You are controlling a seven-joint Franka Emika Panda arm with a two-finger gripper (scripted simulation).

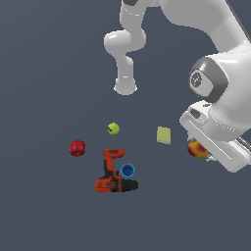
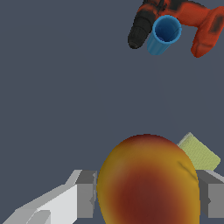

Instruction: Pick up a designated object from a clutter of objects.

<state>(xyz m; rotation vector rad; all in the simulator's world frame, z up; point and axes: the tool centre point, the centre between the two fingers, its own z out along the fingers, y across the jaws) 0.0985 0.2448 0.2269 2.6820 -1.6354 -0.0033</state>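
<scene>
A: Start with the exterior view. Where is the end effector?

B: Low at the exterior view's right, under the white arm. The orange-red fruit sits right at it, partly hidden by the white hand body. I cannot tell from here whether the fruit rests on the grey desk or is off it.

A: And the rest of the clutter?

B: The pale green square lies just beside the end effector. Farther off are the yellow-green ball and the blue cup, which touches the orange-black drill. The dark red round thing is farthest from the end effector.

A: Any writing or brand on the drill?

B: None I can read; it is too small.

A: Now the wrist view.

B: The fruit fills the space between the two grey fingers, one on each side, pressed against it. The end effector is closed on the fruit. The green square peeks out just behind the fruit. Well apart from the end effector, the cup leans against the drill near its black chuck. No label is legible on the drill or the cup.
</scene>
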